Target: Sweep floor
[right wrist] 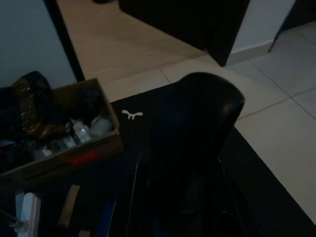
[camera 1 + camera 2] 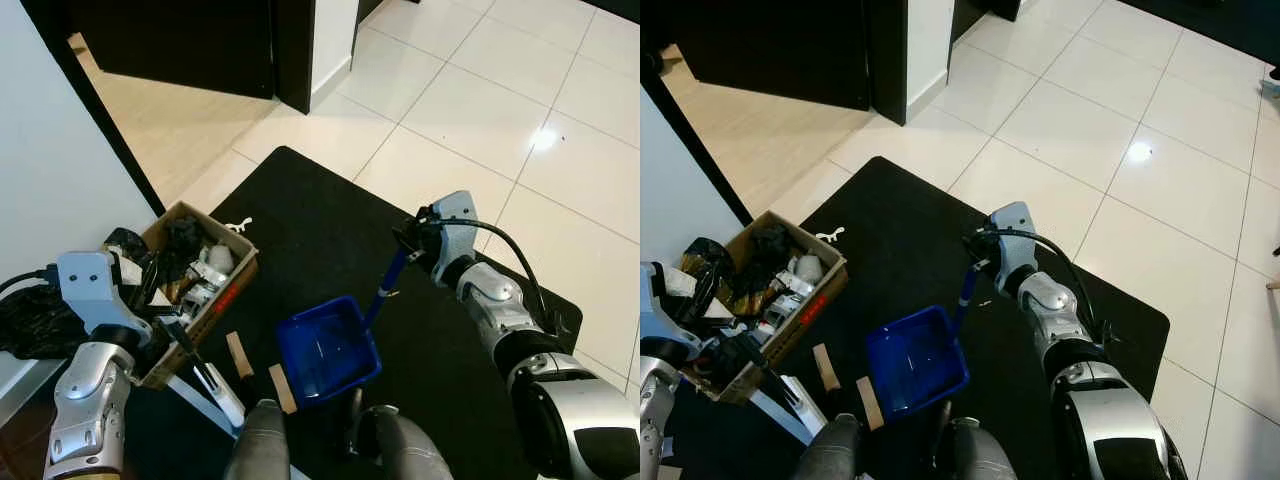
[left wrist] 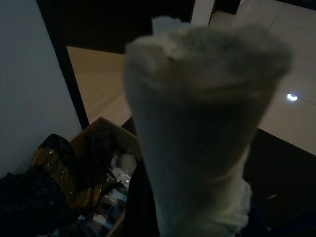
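Gripping the blue plastic dustpan (image 2: 328, 350) by its handle, the right end effector (image 2: 412, 250) is clamping it; the left end effector (image 2: 172, 330) is clamping the white broom handle (image 2: 215, 392).

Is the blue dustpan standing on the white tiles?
No, the blue dustpan rests on the black mat, beside two wooden pieces.
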Controlling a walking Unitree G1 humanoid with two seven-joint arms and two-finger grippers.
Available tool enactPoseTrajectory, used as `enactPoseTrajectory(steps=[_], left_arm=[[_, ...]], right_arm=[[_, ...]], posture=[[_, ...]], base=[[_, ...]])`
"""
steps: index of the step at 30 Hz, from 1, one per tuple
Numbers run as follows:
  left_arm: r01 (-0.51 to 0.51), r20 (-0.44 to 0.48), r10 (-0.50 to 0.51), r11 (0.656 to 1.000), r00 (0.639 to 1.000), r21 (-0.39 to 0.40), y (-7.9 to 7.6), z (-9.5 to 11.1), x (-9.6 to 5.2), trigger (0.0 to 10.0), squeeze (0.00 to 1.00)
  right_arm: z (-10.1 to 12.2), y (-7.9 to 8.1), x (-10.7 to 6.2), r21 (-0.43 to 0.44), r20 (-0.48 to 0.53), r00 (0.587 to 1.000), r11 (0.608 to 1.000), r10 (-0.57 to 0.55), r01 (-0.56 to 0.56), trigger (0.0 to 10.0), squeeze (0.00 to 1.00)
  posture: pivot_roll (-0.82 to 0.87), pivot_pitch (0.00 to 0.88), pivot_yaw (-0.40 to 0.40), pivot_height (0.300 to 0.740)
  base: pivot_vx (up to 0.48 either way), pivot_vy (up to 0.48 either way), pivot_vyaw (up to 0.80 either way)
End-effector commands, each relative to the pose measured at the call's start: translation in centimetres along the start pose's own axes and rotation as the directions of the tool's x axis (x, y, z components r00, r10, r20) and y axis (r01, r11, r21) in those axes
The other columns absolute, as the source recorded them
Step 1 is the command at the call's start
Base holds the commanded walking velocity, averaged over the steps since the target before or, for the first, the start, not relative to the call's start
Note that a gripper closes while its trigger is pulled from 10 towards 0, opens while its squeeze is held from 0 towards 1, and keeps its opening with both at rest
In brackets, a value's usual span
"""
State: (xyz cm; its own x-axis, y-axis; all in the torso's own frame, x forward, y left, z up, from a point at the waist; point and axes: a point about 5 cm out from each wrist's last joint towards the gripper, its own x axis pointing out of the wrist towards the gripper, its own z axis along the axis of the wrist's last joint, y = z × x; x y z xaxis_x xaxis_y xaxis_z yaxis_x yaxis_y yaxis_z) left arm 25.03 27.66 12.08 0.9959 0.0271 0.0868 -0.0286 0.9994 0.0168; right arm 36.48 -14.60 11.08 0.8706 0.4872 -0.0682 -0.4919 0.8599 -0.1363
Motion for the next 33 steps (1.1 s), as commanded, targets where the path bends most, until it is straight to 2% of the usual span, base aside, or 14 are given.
enactPoseTrajectory(steps=[1,5,9,11,13,19,23,28,29,33], left_arm=[[0.017,-0.043,-0.017,1.0,0.999,-0.023,-0.8,-1.3,-0.3,10.0,0.0],[0.042,-0.045,-0.044,0.998,0.998,-0.047,-1.7,-1.6,0.0,10.0,0.0],[0.074,-0.055,-0.08,0.992,0.995,-0.103,-2.9,-2.2,0.3,10.0,0.0],[0.091,-0.054,-0.101,0.981,0.993,-0.17,-4.0,-2.4,0.9,10.0,0.0],[0.095,-0.054,-0.106,0.979,0.993,-0.181,-4.2,-2.4,1.0,10.0,0.0],[0.186,-0.046,-0.202,0.952,0.978,-0.242,-7.4,-2.8,1.6,10.0,0.0],[0.213,-0.015,-0.225,0.942,0.974,-0.26,-8.7,-2.3,2.4,10.0,0.0],[0.224,0.001,-0.232,0.939,0.973,-0.263,-9.1,-2.0,2.9,10.0,0.0],[0.229,0.03,-0.229,0.932,0.973,-0.283,-9.6,-1.3,3.7,10.0,0.0],[0.236,0.064,-0.227,0.922,0.972,-0.308,-10.0,-0.5,4.5,10.0,0.0]], right_arm=[[-0.4,-0.4,-0.4,-0.029,-0.022,1.0,1.0,0.006,-0.006,10.0,0.0],[-0.5,-0.4,-0.5,-0.028,-0.026,1.0,1.0,0.0,-0.001,10.0,0.0],[-0.8,-0.1,-0.5,-0.026,-0.031,1.0,1.0,-0.002,0.001,10.0,0.0],[-1.0,0.3,-0.4,-0.019,-0.033,0.999,1.0,0.002,-0.002,10.0,0.0],[-1.0,0.3,-0.4,-0.018,-0.033,0.999,1.0,0.003,-0.003,10.0,0.0],[-1.2,0.5,-0.4,0.0,-0.043,0.999,1.0,-0.001,0.001,10.0,0.0],[-1.2,0.4,-0.4,0.0,-0.044,0.999,1.0,-0.005,0.005,10.0,0.0],[-1.1,0.4,-0.3,-0.002,-0.044,0.999,1.0,-0.004,0.004,10.0,0.0],[-1.0,0.4,-0.3,-0.004,-0.043,0.999,1.0,-0.003,0.003,10.0,0.0],[-1.0,0.4,-0.2,-0.005,-0.043,0.999,1.0,-0.002,0.001,10.0,0.0]], posture=[[0.36,0.233,-0.114,0.74],[0.36,0.231,-0.115,0.74],[0.36,0.227,-0.116,0.74],[0.36,0.222,-0.114,0.74],[0.36,0.222,-0.113,0.74],[0.36,0.222,-0.113,0.74],[0.36,0.227,-0.116,0.74],[0.36,0.227,-0.117,0.74],[0.36,0.227,-0.118,0.74],[0.36,0.227,-0.12,0.74]], base=[[0.0,0.0,0.0],[0.0,0.0,0.0],[0.0,0.0,0.0],[0.0,0.0,0.0],[0.0,0.0,0.0],[0.0,0.0,0.0],[0.0,0.0,0.0],[0.0,0.0,0.0],[0.0,0.0,0.0],[0.0,0.0,0.0]])
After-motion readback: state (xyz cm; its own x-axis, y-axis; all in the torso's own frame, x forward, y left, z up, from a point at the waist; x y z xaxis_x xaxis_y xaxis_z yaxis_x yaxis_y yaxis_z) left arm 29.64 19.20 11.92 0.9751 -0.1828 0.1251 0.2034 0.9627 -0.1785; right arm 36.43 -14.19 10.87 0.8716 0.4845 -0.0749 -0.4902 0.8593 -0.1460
